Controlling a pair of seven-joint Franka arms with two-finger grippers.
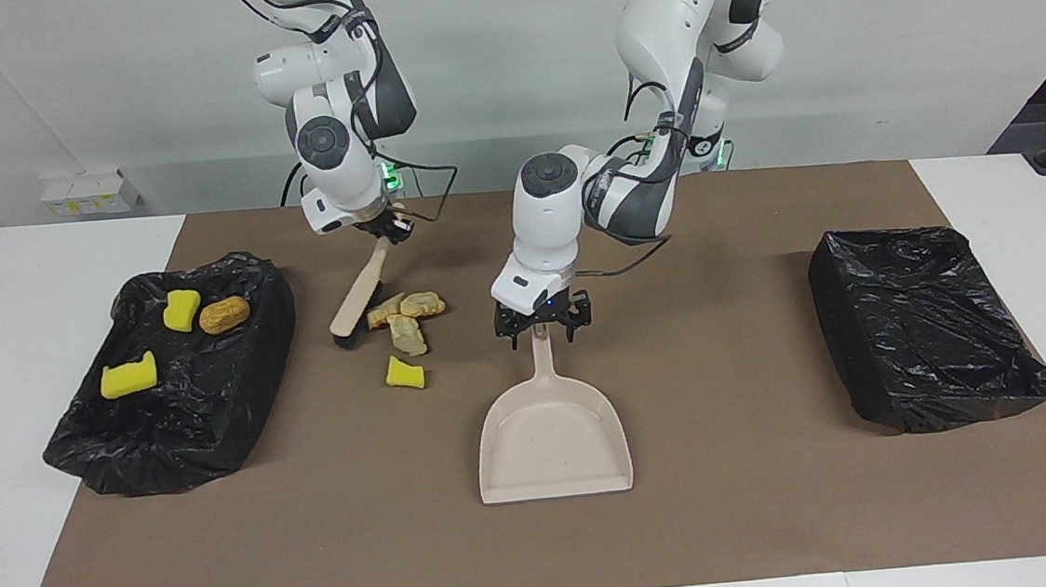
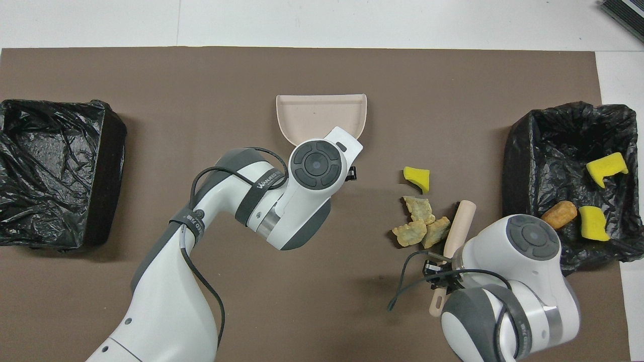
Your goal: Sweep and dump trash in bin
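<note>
Three tan lumps of trash (image 1: 405, 314) (image 2: 418, 225) and a yellow sponge scrap (image 1: 405, 373) (image 2: 417, 178) lie on the brown mat. My right gripper (image 1: 384, 233) is shut on the handle of the beige brush (image 1: 357, 293) (image 2: 458, 226). The brush slants down, and its bristles rest beside the lumps. The bin (image 1: 243, 418) (image 2: 518, 151) at the right arm's end holds two yellow sponges and a brown lump. My left gripper (image 1: 542, 327) stands open astride the handle end of the beige dustpan (image 1: 553, 436) (image 2: 322, 113). In the overhead view its wrist hides that handle.
A second bin lined with a black bag (image 1: 854, 351) (image 2: 113, 151) stands at the left arm's end of the mat, with nothing showing in it. The dustpan's mouth faces away from the robots. White table shows around the mat.
</note>
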